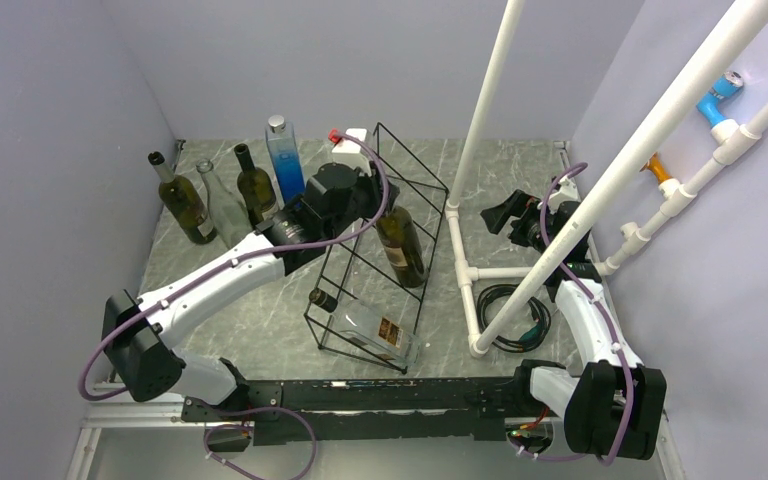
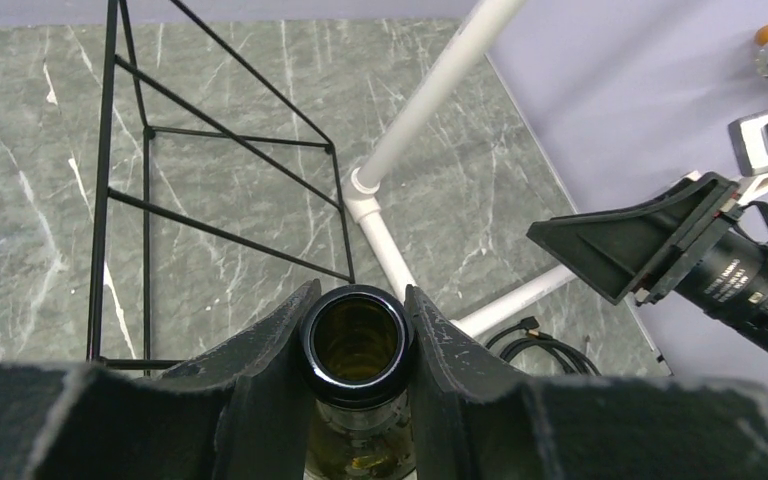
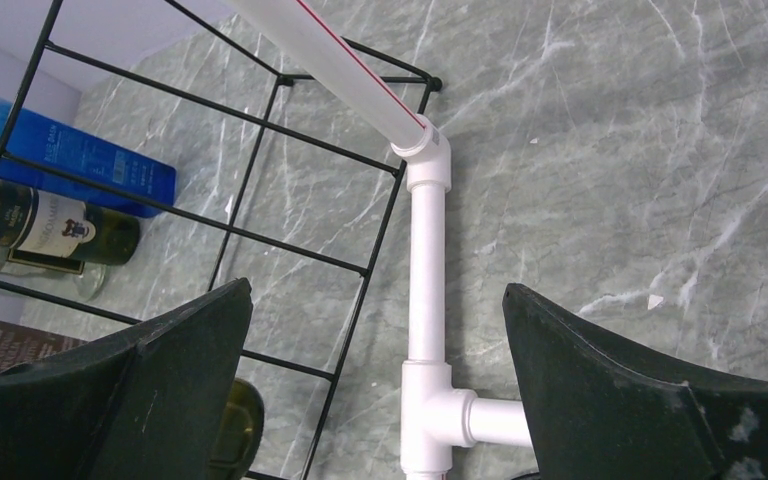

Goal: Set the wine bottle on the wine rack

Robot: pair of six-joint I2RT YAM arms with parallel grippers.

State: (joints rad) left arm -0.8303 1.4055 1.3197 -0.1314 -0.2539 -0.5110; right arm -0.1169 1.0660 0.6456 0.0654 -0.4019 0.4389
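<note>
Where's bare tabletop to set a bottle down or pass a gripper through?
Free: the marble left of the wine rack, nearer than the standing bottles, though the left arm spans it; and the far right corner beyond the white pipe frame. Crowded: the far left corner, and the cable coil by the pipe's base.

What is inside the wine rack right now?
In the wine rack, a clear bottle lies at the near end. A dark bottle slants in the middle, its neck clamped by the left hand. That hand covers the rack's far left part.
</note>
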